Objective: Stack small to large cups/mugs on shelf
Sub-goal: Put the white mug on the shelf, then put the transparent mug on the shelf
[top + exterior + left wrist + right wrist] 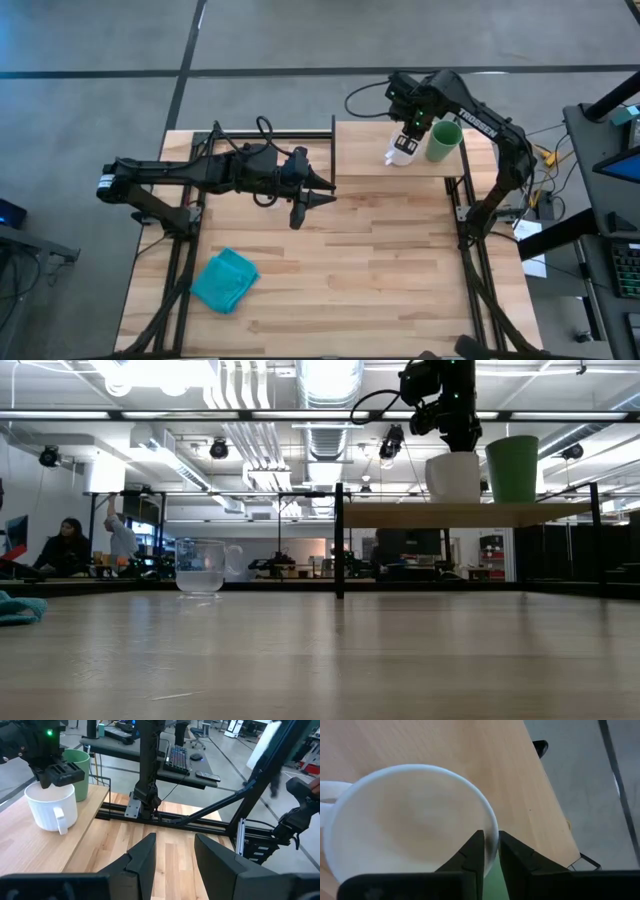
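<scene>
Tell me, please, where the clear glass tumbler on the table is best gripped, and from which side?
Probably by its rim, from above: the glass tumbler stands upright and alone on the tabletop, mouth up. One jaw inside, one outside, as the right gripper holds the white mug.

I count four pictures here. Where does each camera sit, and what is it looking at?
High: above, looking straight down on the table, both arms showing.
Low: at tabletop height, facing the room; glass near, shelf raised.
Left wrist: on the waiting left arm, its open hand in front.
Right wrist: looks down into the white mug, right hand pinching its rim.
All four show the mug; all four also show the green cup beside it.
</scene>
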`<state>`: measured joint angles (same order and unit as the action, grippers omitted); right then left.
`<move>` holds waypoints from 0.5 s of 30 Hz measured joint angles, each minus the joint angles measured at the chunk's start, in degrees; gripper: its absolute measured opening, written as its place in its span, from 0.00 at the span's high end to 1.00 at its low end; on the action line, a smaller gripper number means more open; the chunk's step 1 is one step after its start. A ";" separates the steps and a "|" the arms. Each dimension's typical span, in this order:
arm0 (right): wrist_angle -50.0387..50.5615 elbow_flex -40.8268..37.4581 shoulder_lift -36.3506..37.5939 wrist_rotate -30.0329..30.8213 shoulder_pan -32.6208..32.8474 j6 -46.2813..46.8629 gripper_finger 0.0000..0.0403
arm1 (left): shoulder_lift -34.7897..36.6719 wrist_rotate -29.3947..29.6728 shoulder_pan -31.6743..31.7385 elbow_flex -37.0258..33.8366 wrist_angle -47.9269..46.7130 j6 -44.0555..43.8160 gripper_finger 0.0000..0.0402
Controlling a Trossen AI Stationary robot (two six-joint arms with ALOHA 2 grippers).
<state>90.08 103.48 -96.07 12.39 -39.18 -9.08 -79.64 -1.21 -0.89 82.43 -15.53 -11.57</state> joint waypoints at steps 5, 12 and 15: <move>-0.04 0.00 0.00 6.28 0.00 -0.36 0.88 | 0.00 0.06 0.20 0.00 -0.02 0.10 0.70; -0.02 2.02 0.33 2.25 0.10 0.04 0.88 | 0.00 1.29 1.24 -0.08 -0.55 0.15 0.70; -0.04 5.17 0.33 0.50 0.33 0.10 0.88 | 0.00 1.32 1.38 -0.11 -0.55 0.19 0.70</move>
<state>90.04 108.66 -95.74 12.88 -38.85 -8.98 -79.64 0.11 0.49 82.32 -16.08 -11.38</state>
